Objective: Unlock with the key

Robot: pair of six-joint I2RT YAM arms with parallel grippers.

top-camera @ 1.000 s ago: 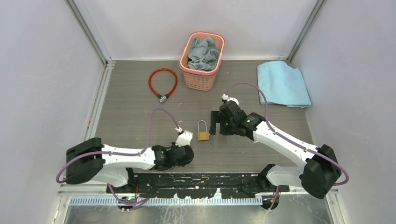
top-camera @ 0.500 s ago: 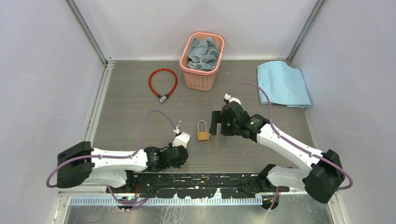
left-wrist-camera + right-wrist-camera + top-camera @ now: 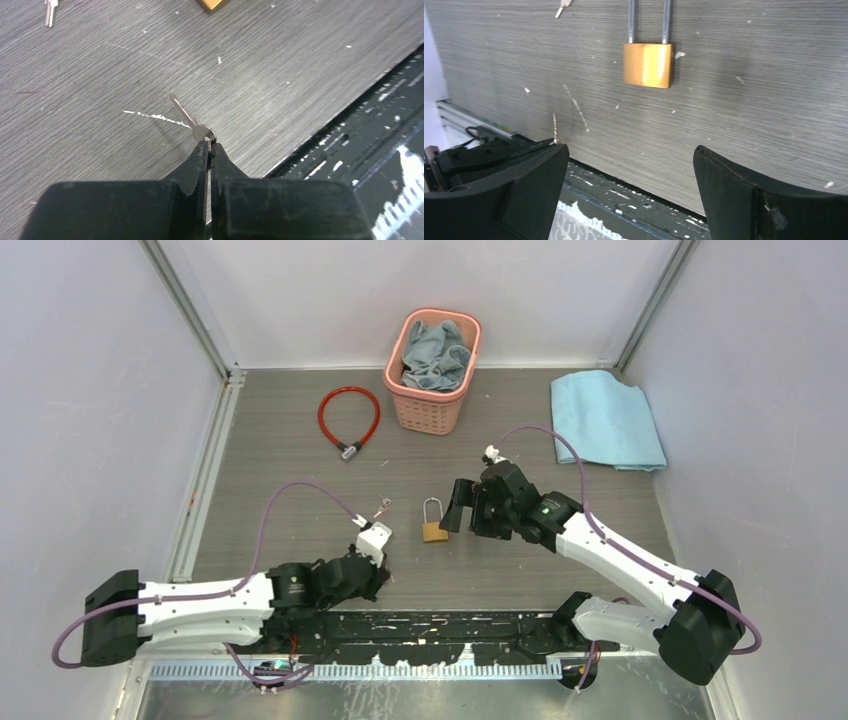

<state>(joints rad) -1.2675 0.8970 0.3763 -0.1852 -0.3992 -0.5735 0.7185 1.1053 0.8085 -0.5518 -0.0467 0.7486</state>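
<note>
Left wrist view: left gripper (image 3: pixel 210 146) pinches the key (image 3: pixel 189 119) (right gripper (image 3: pixel 631 152) gapes wide).

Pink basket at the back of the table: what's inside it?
The pink basket holds a bunched-up grey-blue cloth that fills it to the rim. Anything beneath the cloth, and the basket's floor, are covered and cannot be seen.

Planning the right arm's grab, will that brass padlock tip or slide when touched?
The padlock lies flat, so tipping or rolling seems unlikely. Its smooth metal body looks rigid and fairly heavy, yet could skid across the table if nudged off-centre.
</note>
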